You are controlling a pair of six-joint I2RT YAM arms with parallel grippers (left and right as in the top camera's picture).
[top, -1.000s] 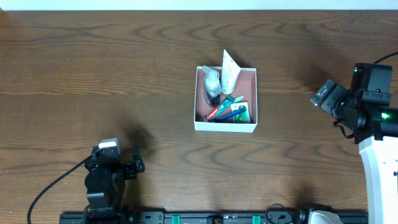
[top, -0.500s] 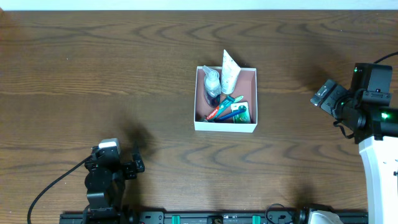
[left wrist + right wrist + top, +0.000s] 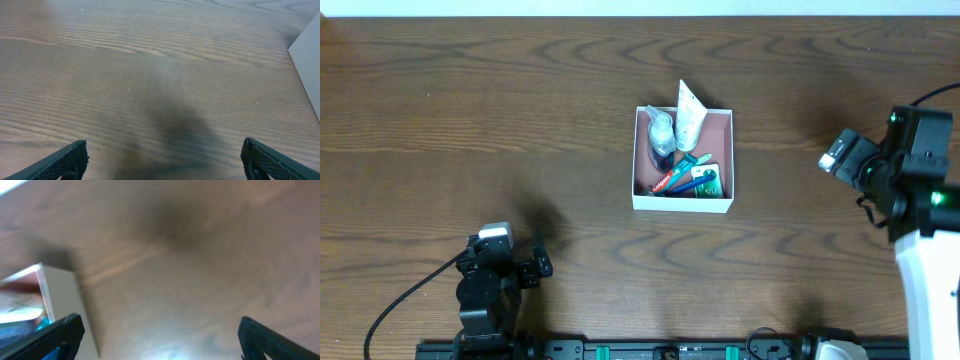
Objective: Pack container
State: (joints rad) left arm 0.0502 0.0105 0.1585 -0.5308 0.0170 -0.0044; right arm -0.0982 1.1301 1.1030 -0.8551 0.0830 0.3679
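Your left tool (image 3: 166, 159) is spread wide with nothing between its fingers, low over the wooden surface (image 3: 125, 75). Your right tool (image 3: 157, 337) is spread wide as well, holding nothing. The container (image 3: 682, 203) stands well apart from both, ahead and to the right of the left tool and to the left of the right tool. A white tube (image 3: 690, 118) and a clear bottle (image 3: 661, 132) lean at its far wall.
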